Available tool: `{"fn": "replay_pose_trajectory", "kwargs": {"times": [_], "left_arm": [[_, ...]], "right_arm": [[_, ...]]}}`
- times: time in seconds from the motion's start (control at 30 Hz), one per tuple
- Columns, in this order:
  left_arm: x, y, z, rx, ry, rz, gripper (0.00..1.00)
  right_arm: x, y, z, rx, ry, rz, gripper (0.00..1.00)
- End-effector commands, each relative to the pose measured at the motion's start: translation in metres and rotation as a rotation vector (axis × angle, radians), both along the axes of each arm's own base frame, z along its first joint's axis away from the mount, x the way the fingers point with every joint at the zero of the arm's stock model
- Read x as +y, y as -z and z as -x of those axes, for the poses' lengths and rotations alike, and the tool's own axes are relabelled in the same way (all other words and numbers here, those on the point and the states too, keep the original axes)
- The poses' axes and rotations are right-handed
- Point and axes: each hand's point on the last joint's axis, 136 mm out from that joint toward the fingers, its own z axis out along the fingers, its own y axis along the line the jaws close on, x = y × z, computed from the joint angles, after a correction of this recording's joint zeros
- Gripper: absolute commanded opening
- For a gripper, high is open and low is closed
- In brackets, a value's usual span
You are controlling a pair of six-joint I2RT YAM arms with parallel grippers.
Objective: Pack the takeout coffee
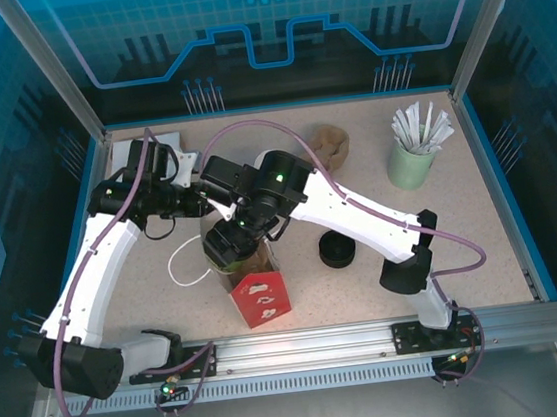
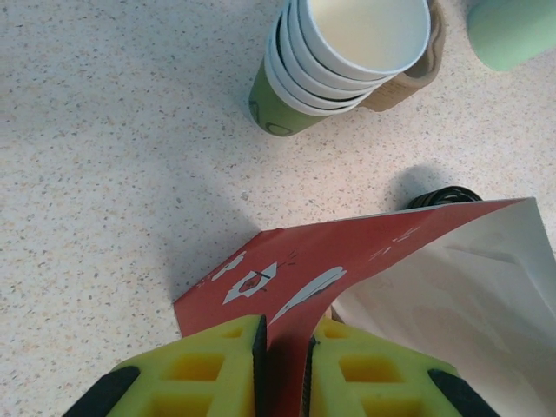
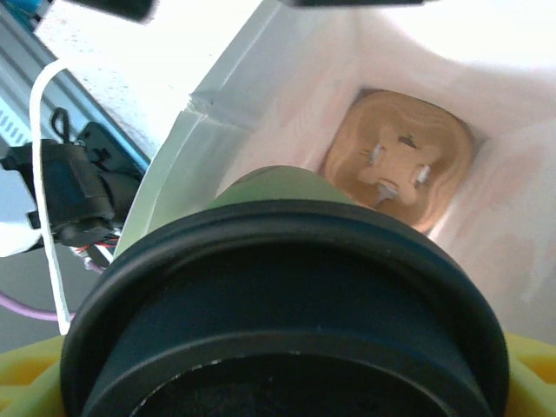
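Note:
The takeout coffee (image 3: 276,187), a green-walled cup under a black lid (image 3: 287,287), hangs in my right gripper (image 3: 287,356), which is shut on it with a yellow finger (image 3: 532,360) at each side. It sits over the open mouth of the red paper bag (image 1: 260,296), whose white inside (image 3: 287,87) has a brown pulp carrier (image 3: 400,161) lying at the bottom. My left gripper (image 2: 285,334) is shut on the bag's red top edge (image 2: 347,261), holding it open. From above, the right gripper (image 1: 231,249) covers the bag's mouth and the left gripper (image 1: 201,205) is just behind it.
A stack of green cups (image 2: 347,61) leans by a brown carrier (image 1: 331,142) at the back. The mint cup of white sticks (image 1: 413,153) stands back right. Black lids (image 1: 337,250) sit right of the bag. A white loop (image 1: 180,270) lies left of it.

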Motion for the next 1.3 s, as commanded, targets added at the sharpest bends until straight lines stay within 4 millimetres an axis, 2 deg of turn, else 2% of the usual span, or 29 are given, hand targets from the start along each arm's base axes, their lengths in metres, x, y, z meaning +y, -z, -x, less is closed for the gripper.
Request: {"fn": "replay_pose_trajectory", "kwargs": {"times": [0.0,0.1,0.23,0.3,0.43,0.67,0.9,1.03,1.27], "left_arm": [[-0.001,-0.015,-0.016,-0.023,-0.035,0.004,0.18],[-0.004,-0.022,-0.025,-0.029,-0.036,0.02,0.18],[-0.007,-0.019,-0.026,-0.024,-0.03,0.032,0.18],[-0.006,-0.016,-0.025,-0.015,-0.031,0.029,0.18],[-0.006,-0.01,-0.023,0.003,-0.043,0.036,0.18],[-0.008,-0.002,-0.022,0.026,-0.059,0.054,0.17],[-0.009,-0.001,-0.02,0.034,-0.065,0.065,0.17],[-0.009,-0.001,-0.02,0.033,-0.065,0.067,0.17],[-0.008,-0.001,-0.018,0.035,-0.068,0.066,0.17]], "right_arm": [[-0.025,-0.009,-0.019,-0.066,0.05,0.056,0.75],[-0.045,-0.013,-0.03,-0.111,0.086,0.112,0.76],[-0.072,-0.013,-0.043,-0.143,0.132,0.193,0.76],[-0.073,-0.018,-0.045,-0.149,0.138,0.176,0.76],[-0.059,-0.036,-0.041,-0.15,0.108,0.06,0.75],[-0.027,-0.051,-0.026,-0.104,0.051,-0.102,0.75],[-0.005,-0.043,-0.034,-0.086,0.073,-0.145,0.75],[-0.002,-0.031,-0.038,-0.074,0.082,-0.12,0.75],[0.009,-0.013,-0.031,-0.011,0.063,-0.113,0.75]]}}
